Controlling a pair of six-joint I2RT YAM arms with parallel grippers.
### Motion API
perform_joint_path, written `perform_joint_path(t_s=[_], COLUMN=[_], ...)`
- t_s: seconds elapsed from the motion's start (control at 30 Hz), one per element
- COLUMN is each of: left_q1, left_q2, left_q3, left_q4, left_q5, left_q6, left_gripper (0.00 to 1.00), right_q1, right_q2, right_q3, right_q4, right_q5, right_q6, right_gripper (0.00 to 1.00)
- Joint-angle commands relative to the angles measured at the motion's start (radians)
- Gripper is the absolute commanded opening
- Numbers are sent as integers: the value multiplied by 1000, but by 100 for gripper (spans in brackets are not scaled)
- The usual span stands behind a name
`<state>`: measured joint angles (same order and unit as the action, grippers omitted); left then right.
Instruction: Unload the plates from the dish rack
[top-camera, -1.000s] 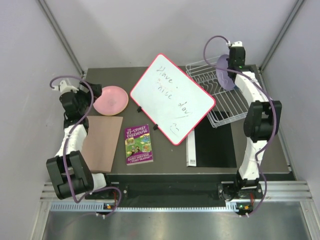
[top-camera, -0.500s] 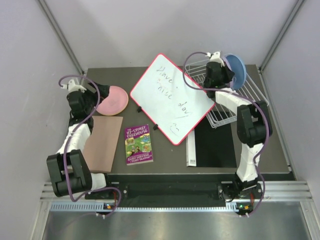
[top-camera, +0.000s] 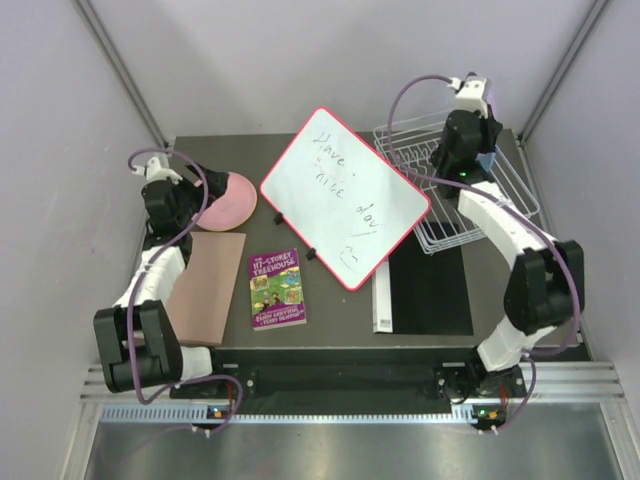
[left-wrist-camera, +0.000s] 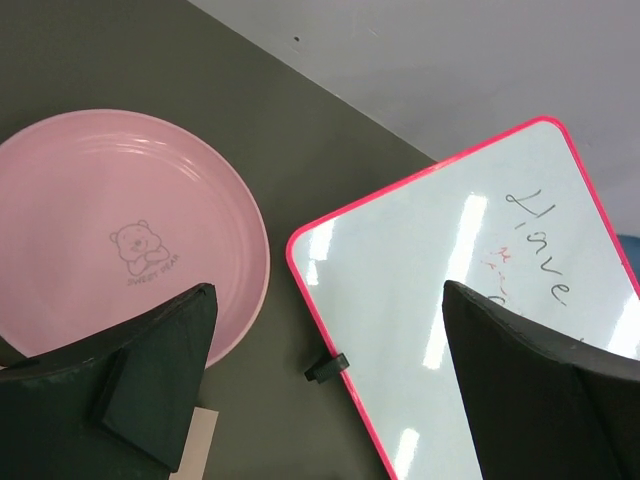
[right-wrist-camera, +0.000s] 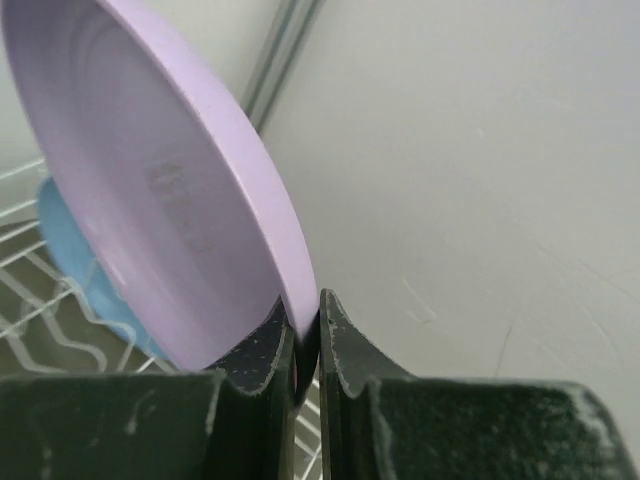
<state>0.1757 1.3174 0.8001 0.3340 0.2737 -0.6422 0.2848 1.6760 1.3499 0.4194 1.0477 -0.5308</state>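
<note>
My right gripper (right-wrist-camera: 308, 330) is shut on the rim of the lilac plate (right-wrist-camera: 150, 180), which stands on edge and is tilted above the white wire dish rack (top-camera: 520, 195). Behind it a light blue plate (right-wrist-camera: 75, 260) stands in the rack wires; in the top view only a sliver of the blue plate (top-camera: 487, 160) shows past the right wrist. The pink plate (top-camera: 232, 200) lies flat on the table at the far left. My left gripper (left-wrist-camera: 330, 400) hangs open well above the table, between the pink plate (left-wrist-camera: 110, 230) and the whiteboard's edge, with nothing in it.
A red-rimmed whiteboard (top-camera: 345, 195) lies slanted across the middle, touching the rack's left side. In front of it lie a book (top-camera: 277, 288), a brown board (top-camera: 205, 285), a black mat (top-camera: 430, 290) and a white strip (top-camera: 382, 300). Grey walls close in both sides.
The right wrist has risen and moved a little to the right over the rack, and the plate it holds is now hidden beneath it from above. The left gripper has moved right to the pink plate's edge.
</note>
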Motion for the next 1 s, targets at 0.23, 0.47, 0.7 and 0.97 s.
perform_joint_path(t_s=[0.23,0.47,0.7,0.97], left_q1=[-217,-343,-455,-574], left_q2=[-20,48,101,163], left_q3=[142,145,129,183], left_q4=[114,263,390,376], left_q5=[101,102,50,-2], left_q6=[26,-19,-17,50], left_gripper=[97,96,95,95], right_q1=[-24,-19,10,50], right_q2=[-283,-357,-351,-337], right_q3=[147,-6,-60,-72], right_q4=[-745,-611,-582,-547], right_q5=[-840,-1175,-1239,-1258], right_q6=[638,825,850,874], right_gripper=[0,0,0,0])
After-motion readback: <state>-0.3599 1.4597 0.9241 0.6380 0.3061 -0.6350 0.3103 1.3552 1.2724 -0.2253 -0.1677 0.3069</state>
